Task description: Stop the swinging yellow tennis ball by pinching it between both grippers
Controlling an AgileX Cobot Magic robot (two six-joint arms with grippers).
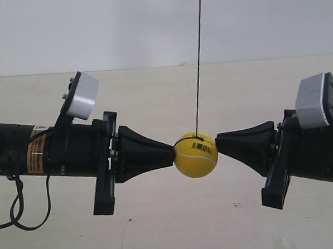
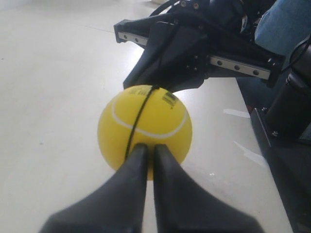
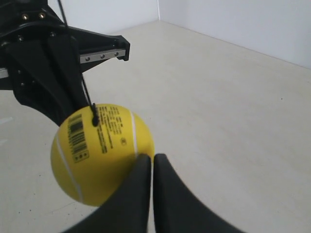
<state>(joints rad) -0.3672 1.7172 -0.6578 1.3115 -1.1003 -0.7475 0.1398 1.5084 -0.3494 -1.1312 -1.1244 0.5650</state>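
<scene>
The yellow tennis ball (image 1: 196, 156) hangs on a thin dark string (image 1: 198, 61) between two black wedge-shaped grippers. My left gripper (image 1: 171, 154), on the arm at the exterior view's left, is shut, and its tip presses the ball's side. In the left wrist view its tip (image 2: 151, 147) meets the ball (image 2: 146, 121) centrally, below the white seam. My right gripper (image 1: 218, 139) is shut too, its tip at the ball's upper right edge near the barcode label. In the right wrist view the ball (image 3: 97, 155) sits off to one side of the tip (image 3: 152, 158).
A pale bare tabletop (image 1: 172, 224) lies below and a white wall (image 1: 94, 28) stands behind. A black cable (image 1: 17, 205) loops under the arm at the exterior view's left. Something blue (image 2: 286, 24) shows behind the right arm in the left wrist view.
</scene>
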